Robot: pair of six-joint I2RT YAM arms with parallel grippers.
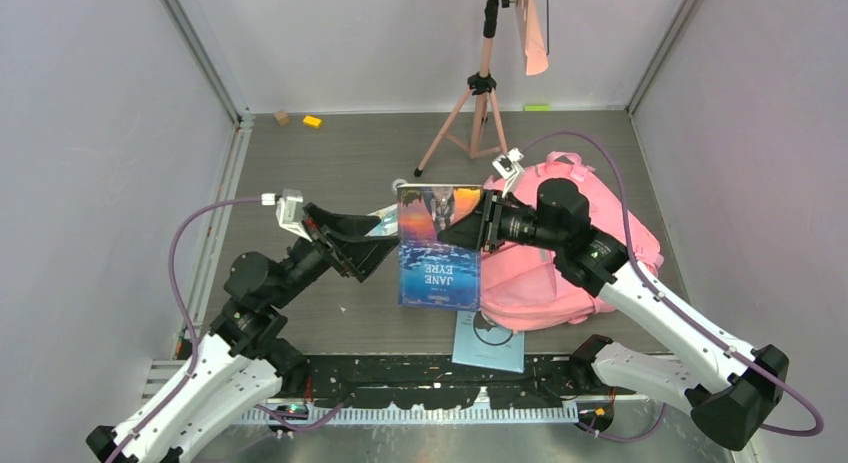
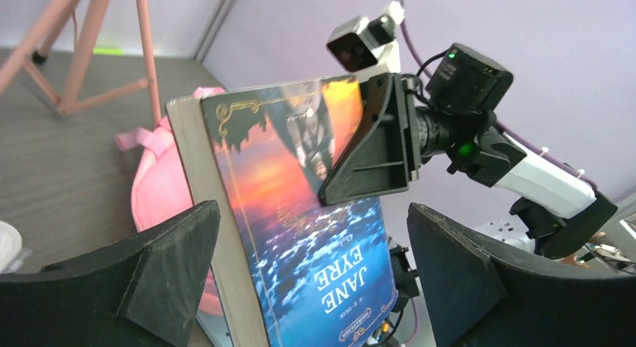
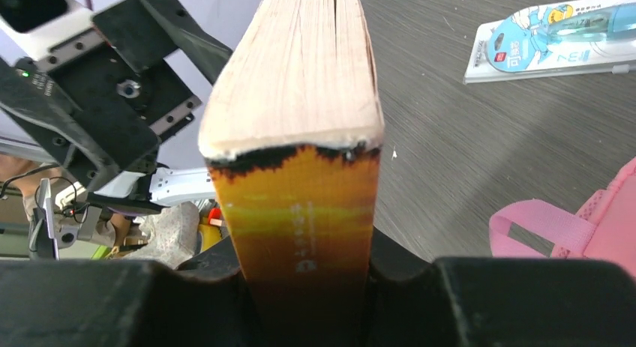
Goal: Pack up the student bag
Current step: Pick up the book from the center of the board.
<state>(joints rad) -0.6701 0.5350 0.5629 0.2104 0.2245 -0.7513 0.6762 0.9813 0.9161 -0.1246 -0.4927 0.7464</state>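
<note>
Right gripper (image 1: 468,229): clamped on the Jane Eyre book (image 1: 438,248), held above the tabletop (image 1: 340,153).
Left gripper (image 1: 372,245): jaws spread, at the book's left edge.
Student bag (image 1: 560,253): lay on the tabletop, right of the book, under the right arm.

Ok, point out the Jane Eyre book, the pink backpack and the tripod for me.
Jane Eyre book (image 1: 438,273), top view, on its blue front cover.
pink backpack (image 1: 600,218), top view, on its upper fabric panel.
tripod (image 1: 452,126), top view, on its left leg.

Even, bright overhead light is seen throughout; shadows are soft, glare is slight, and near foregrounds in both wrist views are blurred.
</note>
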